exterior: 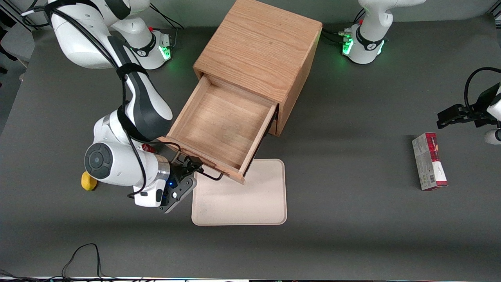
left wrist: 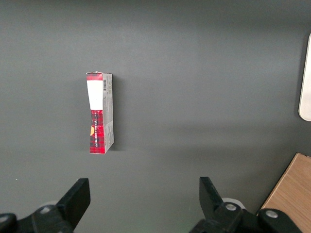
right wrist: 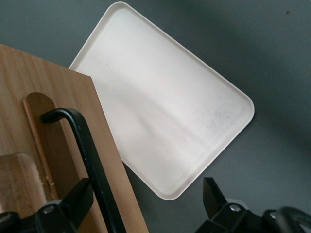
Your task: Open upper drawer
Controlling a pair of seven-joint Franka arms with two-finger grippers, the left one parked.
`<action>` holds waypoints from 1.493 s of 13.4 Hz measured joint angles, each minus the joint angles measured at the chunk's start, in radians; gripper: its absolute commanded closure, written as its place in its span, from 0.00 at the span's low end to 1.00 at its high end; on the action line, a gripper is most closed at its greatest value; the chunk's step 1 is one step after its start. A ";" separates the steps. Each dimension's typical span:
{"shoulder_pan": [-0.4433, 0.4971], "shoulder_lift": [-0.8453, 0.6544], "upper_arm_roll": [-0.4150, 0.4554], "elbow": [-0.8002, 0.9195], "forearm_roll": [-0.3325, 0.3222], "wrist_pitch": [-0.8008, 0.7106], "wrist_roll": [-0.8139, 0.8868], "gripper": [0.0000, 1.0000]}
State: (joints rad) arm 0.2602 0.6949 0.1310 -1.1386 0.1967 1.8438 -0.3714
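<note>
The upper drawer (exterior: 219,129) stands pulled far out of the oak cabinet (exterior: 258,51), and its inside is bare wood. Its black wire handle (exterior: 212,176) is on the front panel, which faces the front camera. My right gripper (exterior: 191,172) is at that handle, nearer the working arm's end of the panel. In the right wrist view the gripper (right wrist: 146,194) is open, with its fingers wide apart. The handle bar (right wrist: 90,155) runs between them, close beside one finger (right wrist: 77,196), against the drawer front (right wrist: 63,97). Nothing is clamped.
A white tray (exterior: 242,196) lies on the table just under the drawer's front corner, nearer the front camera, and the tray (right wrist: 160,107) shows below the gripper. A yellow object (exterior: 88,181) sits beside the arm. A red box (exterior: 429,160) lies toward the parked arm's end.
</note>
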 measured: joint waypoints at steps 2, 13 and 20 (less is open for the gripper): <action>-0.004 -0.006 -0.001 0.053 0.000 -0.022 0.000 0.00; -0.105 -0.193 -0.086 -0.016 -0.001 -0.263 0.030 0.00; -0.108 -0.397 -0.160 -0.279 -0.103 -0.275 0.237 0.00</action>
State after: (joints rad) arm 0.1526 0.2984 -0.0289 -1.4178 0.0938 1.5692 -0.1348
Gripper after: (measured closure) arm 0.000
